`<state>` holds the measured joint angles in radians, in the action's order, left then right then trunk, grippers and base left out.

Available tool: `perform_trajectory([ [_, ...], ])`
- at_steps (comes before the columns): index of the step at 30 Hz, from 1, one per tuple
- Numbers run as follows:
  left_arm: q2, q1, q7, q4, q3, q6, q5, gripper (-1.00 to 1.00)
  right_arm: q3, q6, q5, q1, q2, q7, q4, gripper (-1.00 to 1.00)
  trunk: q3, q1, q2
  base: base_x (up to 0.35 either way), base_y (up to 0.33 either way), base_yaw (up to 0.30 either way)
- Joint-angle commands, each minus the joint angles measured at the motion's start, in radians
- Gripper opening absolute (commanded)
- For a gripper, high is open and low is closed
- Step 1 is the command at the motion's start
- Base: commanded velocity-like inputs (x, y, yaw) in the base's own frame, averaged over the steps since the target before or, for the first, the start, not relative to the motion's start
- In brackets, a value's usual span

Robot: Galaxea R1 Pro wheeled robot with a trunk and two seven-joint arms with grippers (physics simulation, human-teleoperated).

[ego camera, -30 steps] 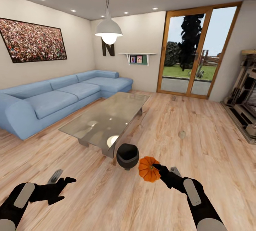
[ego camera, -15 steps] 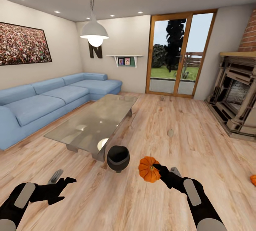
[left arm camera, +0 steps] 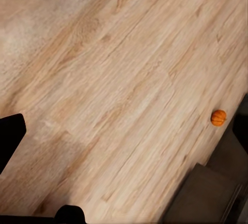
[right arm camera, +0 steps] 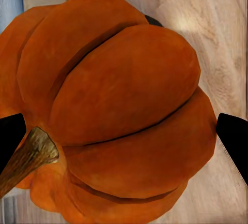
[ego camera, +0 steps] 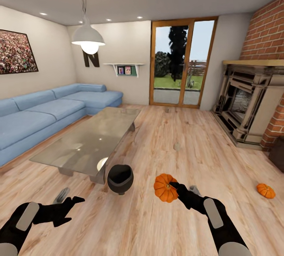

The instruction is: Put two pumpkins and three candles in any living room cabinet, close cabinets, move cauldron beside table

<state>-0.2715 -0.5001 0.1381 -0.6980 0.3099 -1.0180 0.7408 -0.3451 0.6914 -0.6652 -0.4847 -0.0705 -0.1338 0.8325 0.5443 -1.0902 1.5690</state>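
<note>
Just beyond the black cauldron (ego camera: 120, 179), on the side away from the glass table (ego camera: 86, 140), the right gripper (ego camera: 174, 188) holds a pumpkin (ego camera: 165, 187) above the wooden floor (ego camera: 165, 149), its fingers clamped on the fruit. In the right wrist view that pumpkin (right arm camera: 116, 113) is bright orange, smooth-skinned, parted into broad rounded ribs by dark grooves, with a rough brown stem; a black fingertip (right arm camera: 235, 141) presses one flank and another shows by the stem.

A second pumpkin (ego camera: 266, 190) lies on the planks well to the far side of the held one from the cauldron, near a dark-brown unit (ego camera: 278, 153) at the picture's edge. The left wrist view shows the same fruit (left arm camera: 218, 117) small and round on pale, grained boards, just beside a dark-brown stepped edge (left arm camera: 206, 193).

The cauldron is a squat, round-bellied pot, matt black, standing close to the table's near corner; whether they touch I cannot tell. The table has a clear rectangular top that mirrors the ceiling lights.

The left gripper (ego camera: 71, 203) hovers over the floor on the near side of the cauldron, fingers spread apart with nothing between them.

Beyond the cauldron, two small tan things (ego camera: 177, 145) lie on the floor, too small to name. Farther off stand a blue sofa (ego camera: 47, 114), a carved grey fireplace (ego camera: 244, 102) against red brick and glass doors (ego camera: 181, 63) in a wood frame.
</note>
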Motion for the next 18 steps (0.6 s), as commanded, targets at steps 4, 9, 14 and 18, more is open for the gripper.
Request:
perform_trajectory([
  [4,0.001,0.000,0.000,0.000,-0.001,0.001,0.000,1.00,0.000,0.000,-0.004,0.000,0.000,0.000,0.000,-1.00,-0.004,0.000,0.000,0.000,0.000,-0.229],
  [9,0.001,0.000,0.000,0.000,-0.002,0.002,0.000,1.00,-0.001,-0.001,-0.004,0.000,0.000,0.000,0.000,-1.00,-0.010,0.000,0.000,0.000,0.000,-0.229],
  [14,0.001,0.000,0.000,0.000,-0.003,0.003,0.000,1.00,-0.002,-0.001,-0.004,0.000,-0.001,0.001,0.000,-1.00,-0.015,0.000,0.000,0.000,0.000,-0.229],
  [18,0.001,0.000,-0.001,0.000,-0.003,0.004,-0.004,1.00,-0.002,-0.001,-0.004,0.000,-0.001,0.001,0.000,-1.00,-0.019,0.000,0.000,0.006,0.000,-0.229],
])
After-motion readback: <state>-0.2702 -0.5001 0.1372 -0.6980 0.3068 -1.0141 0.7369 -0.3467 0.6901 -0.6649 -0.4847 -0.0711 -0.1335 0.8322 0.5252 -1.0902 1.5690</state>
